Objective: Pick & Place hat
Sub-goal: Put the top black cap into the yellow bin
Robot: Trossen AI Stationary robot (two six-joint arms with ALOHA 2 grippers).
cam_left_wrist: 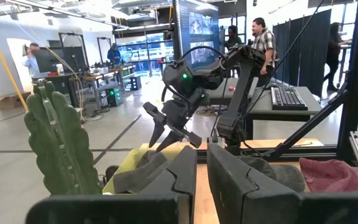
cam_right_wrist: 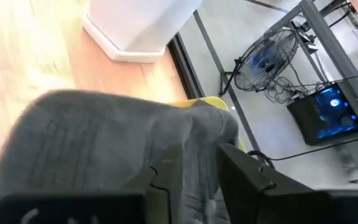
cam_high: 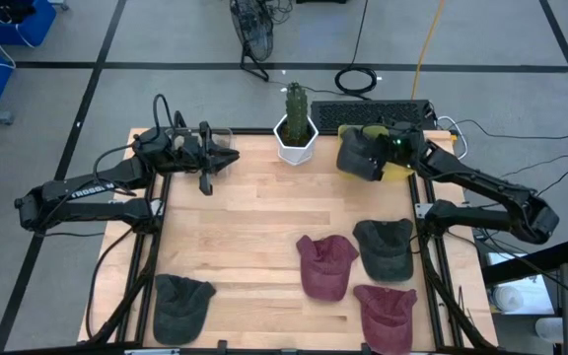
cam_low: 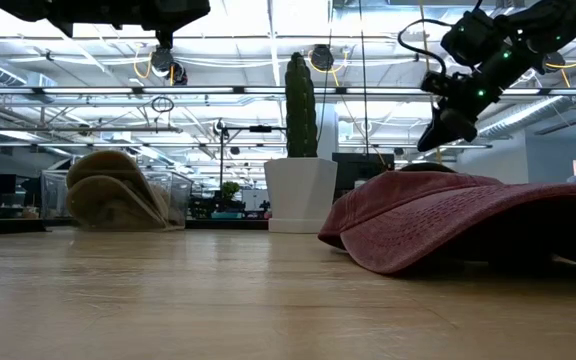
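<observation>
A dark grey hat [cam_high: 358, 156] [cam_right_wrist: 104, 137] lies at the table's far right in a yellow bin [cam_high: 399, 173] [cam_right_wrist: 207, 102]. My right gripper [cam_high: 373, 146] [cam_left_wrist: 169, 140] [cam_low: 438, 130] hovers just above the grey hat, open and pointing down at it. My left gripper [cam_high: 231, 156] [cam_left_wrist: 201, 168] waits at the far left of the table, shut on nothing and raised off the wood. Flat on the table's near half lie two maroon hats [cam_high: 325, 264] [cam_high: 388, 311] and two more dark grey hats [cam_high: 383, 247] [cam_high: 180, 306].
A white pot with a cactus [cam_high: 296, 133] [cam_left_wrist: 58, 143] stands at the far edge between the two grippers. A black computer case sits behind the table. In the low view a tan rounded stack [cam_low: 113, 190] shows at far left. Bare wood [cam_high: 254, 212] spans the middle.
</observation>
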